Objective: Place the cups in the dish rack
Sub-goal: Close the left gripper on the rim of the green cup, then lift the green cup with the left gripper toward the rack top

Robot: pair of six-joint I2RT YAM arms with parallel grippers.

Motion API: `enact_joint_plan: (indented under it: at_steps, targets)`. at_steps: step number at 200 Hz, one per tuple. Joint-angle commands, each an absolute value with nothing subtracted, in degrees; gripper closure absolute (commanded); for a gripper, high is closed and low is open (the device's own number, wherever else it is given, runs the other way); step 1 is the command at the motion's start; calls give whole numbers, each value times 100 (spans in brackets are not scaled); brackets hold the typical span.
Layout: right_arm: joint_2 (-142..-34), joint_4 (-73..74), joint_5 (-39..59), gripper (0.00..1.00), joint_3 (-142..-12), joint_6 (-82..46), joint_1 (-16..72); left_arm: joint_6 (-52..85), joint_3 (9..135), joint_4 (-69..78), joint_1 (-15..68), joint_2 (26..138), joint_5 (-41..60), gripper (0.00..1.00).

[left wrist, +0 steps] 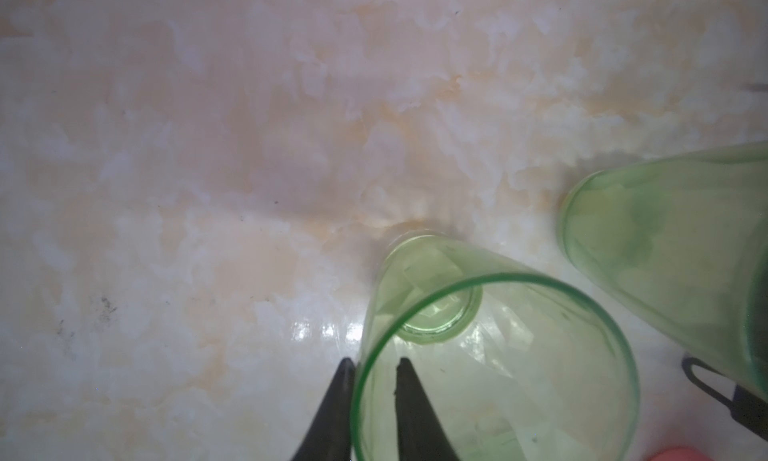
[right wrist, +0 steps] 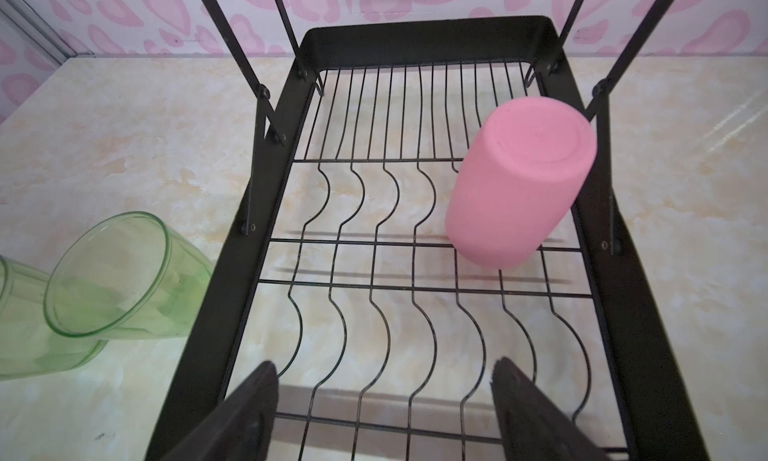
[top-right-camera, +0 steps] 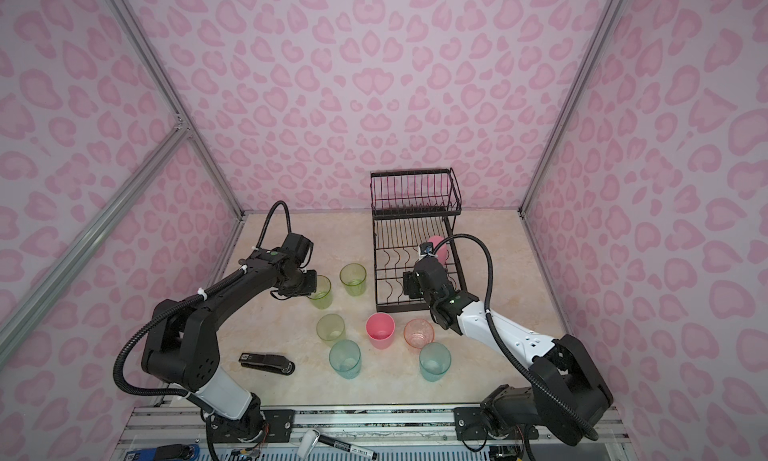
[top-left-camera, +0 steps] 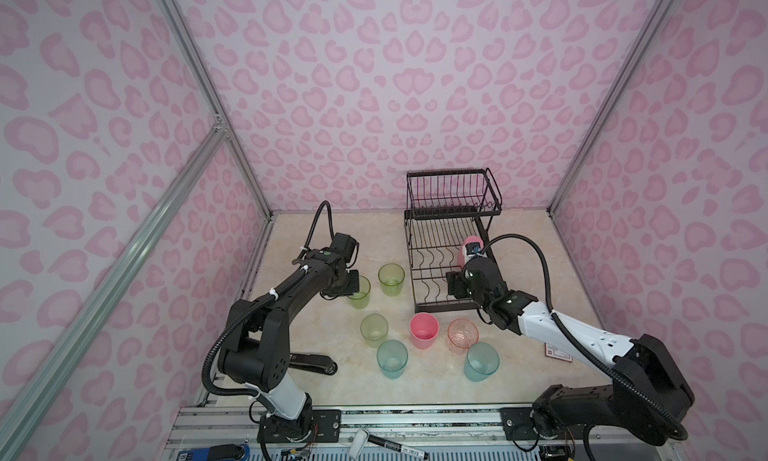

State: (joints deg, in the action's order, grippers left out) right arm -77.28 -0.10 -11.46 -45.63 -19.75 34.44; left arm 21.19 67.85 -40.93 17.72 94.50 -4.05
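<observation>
The dish rack (right wrist: 232,280) stands at the back right of the bench (top-left-camera: 332,238), near the rear wall. Left of it a wide strip of bench along the rear wall is bare up to the left wall, and a narrower bare strip runs along the front edge.

The left jaws stand over the rim of an upright yellow-green cup (top-left-camera: 363,296), mouth up, long axis vertical. Only the left wrist view shows the fingers (left wrist: 415,417): one is outside the cup wall and one inside, with a narrow slit between them. Whether they pinch the wall I cannot tell. A second yellow-green cup (left wrist: 665,247) stands near it, not touching.

The right jaws hang mostly open, with nothing between them, above the near end of the rack's lower tier. The pink cup (right wrist: 519,180) is on this tier just beside the right rail, mouth down, base up, long axis leaning. In both top views the right arm (top-left-camera: 540,319) hides part of it.

In front of the rack, mouth up and apart, stand a third yellow-green cup (top-left-camera: 374,330), a second pink cup (top-left-camera: 424,330), an orange-pink cup (top-left-camera: 462,333), a left teal cup (top-left-camera: 392,357) and a right teal cup (top-left-camera: 481,360).
</observation>
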Motion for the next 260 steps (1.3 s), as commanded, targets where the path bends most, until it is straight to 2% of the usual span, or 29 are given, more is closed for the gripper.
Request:
enact_joint_plan:
  at_steps: [1, 37, 72, 128, 200, 260]
  targets:
    - [-7741, -13, -1109, 20, -4592, -1999, 3463, 2162, 6809, -3939, 1736, 9469, -347, 87]
    - [-7698, -74, -1120, 20, -4701, -1993, 3548, 2110, 6785, -3972, 1599, 9184, -334, 97]
    - [-7649, -191, -1182, 20, -4827, -2045, 3661, 2074, 6763, -3985, 1404, 8768, -119, 97]
    - [-7496, -264, -1044, 19, -4947, -2381, 3750, 2353, 6943, -3627, 1159, 8073, 1067, 97]
    - [-7459, -638, -185, 17, -5615, -3756, 3743, 3657, 6587, -1714, 1169, 7369, 2868, 97]
    - [-7053, -159, 566, 17, -5891, -5528, 3472, 4750, 6373, -56, 1478, 7272, 3493, 97]
